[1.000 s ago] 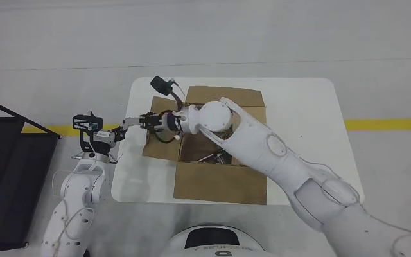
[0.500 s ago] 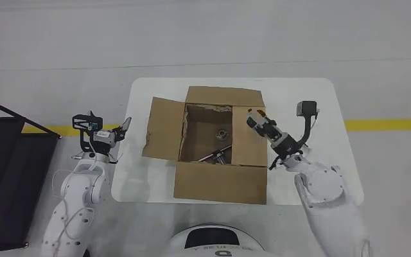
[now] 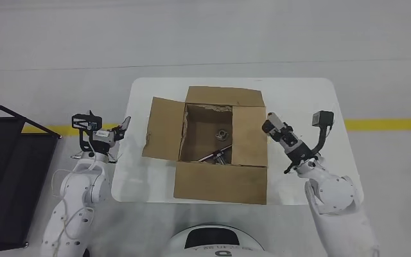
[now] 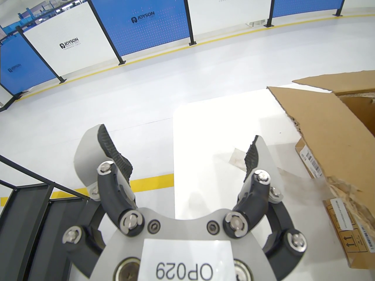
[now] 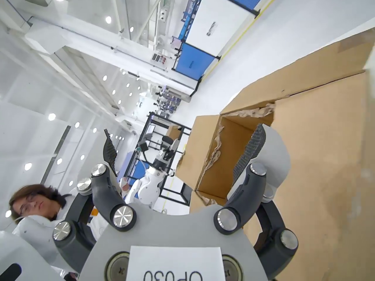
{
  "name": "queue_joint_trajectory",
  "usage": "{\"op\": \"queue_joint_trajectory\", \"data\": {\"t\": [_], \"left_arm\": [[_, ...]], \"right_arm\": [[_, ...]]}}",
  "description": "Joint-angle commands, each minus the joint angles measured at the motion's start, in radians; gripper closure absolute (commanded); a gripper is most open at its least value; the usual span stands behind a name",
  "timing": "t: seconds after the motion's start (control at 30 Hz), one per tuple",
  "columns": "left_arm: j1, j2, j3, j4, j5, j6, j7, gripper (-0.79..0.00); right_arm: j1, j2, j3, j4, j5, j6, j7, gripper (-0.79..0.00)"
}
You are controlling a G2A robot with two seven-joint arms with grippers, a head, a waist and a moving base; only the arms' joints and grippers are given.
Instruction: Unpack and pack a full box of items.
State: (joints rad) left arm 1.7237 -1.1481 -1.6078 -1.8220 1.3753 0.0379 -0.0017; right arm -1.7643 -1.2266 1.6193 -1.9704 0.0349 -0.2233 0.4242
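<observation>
An open cardboard box [image 3: 220,183] stands in the middle of the white table [image 3: 302,96], all its flaps folded outward except the right one, which is folded inward. Inside lie a small round metal part [image 3: 221,135] and a thin rod-like item [image 3: 214,155]. My left gripper [image 3: 125,123] hovers open over the table's left edge, apart from the box's left flap [image 4: 322,124], with nothing between its fingers [image 4: 178,134]. My right gripper [image 3: 273,122] hangs open and empty just past the box's right flap [image 5: 307,147]; its fingers [image 5: 184,131] point toward the box opening.
A black rack [image 3: 19,167] stands on the floor left of the table. A small scrap of tape or paper [image 4: 237,156] lies on the table beside the box's left side. Bare tabletop runs along the right of the box.
The right arm, stretched across the box to its left flap a second ago, has swung back to the right side and drawn slightly farther right. The left arm has kept still.
</observation>
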Motion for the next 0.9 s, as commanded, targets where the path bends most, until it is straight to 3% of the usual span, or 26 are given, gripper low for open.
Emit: {"op": "queue_joint_trajectory", "data": {"t": [0.0, 0.13, 0.23, 0.33, 0.47, 0.57, 0.8, 0.87], "left_arm": [[-0.003, -0.002, 0.004, -0.046, 0.107, 0.060, -0.020, -0.785], [-0.015, -0.004, 0.016, -0.162, 0.126, 0.055, -0.085, -0.785], [-0.044, 0.000, 0.073, -0.255, 0.211, -0.062, -0.189, -0.785], [-0.123, -0.001, 0.180, -0.287, 0.279, -0.186, -0.322, -0.785], [-0.280, -0.020, 0.397, -0.224, 0.353, -0.271, -0.465, -0.785], [-0.391, -0.049, 0.541, -0.128, 0.340, -0.241, -0.516, -0.785], [-0.414, -0.055, 0.564, -0.099, 0.347, -0.223, -0.526, -0.785], [-0.413, -0.054, 0.577, -0.053, 0.392, -0.242, -0.529, -0.785]], "right_arm": [[0.017, 0.002, 0.040, 0.060, 0.038, 0.028, -0.004, -0.785], [0.063, 0.011, 0.091, 0.173, 0.056, 0.072, 0.044, -0.785], [0.100, 0.018, 0.096, 0.233, 0.058, 0.093, 0.114, -0.785], [0.127, 0.023, 0.092, 0.262, 0.042, 0.101, 0.156, -0.785], [0.148, 0.029, 0.110, 0.297, 0.032, 0.099, 0.189, -0.785], [0.155, 0.034, 0.128, 0.314, 0.034, 0.095, 0.214, -0.785], [0.155, 0.034, 0.128, 0.314, 0.034, 0.095, 0.214, -0.785], [0.155, 0.034, 0.128, 0.314, 0.034, 0.095, 0.214, -0.785]]}}
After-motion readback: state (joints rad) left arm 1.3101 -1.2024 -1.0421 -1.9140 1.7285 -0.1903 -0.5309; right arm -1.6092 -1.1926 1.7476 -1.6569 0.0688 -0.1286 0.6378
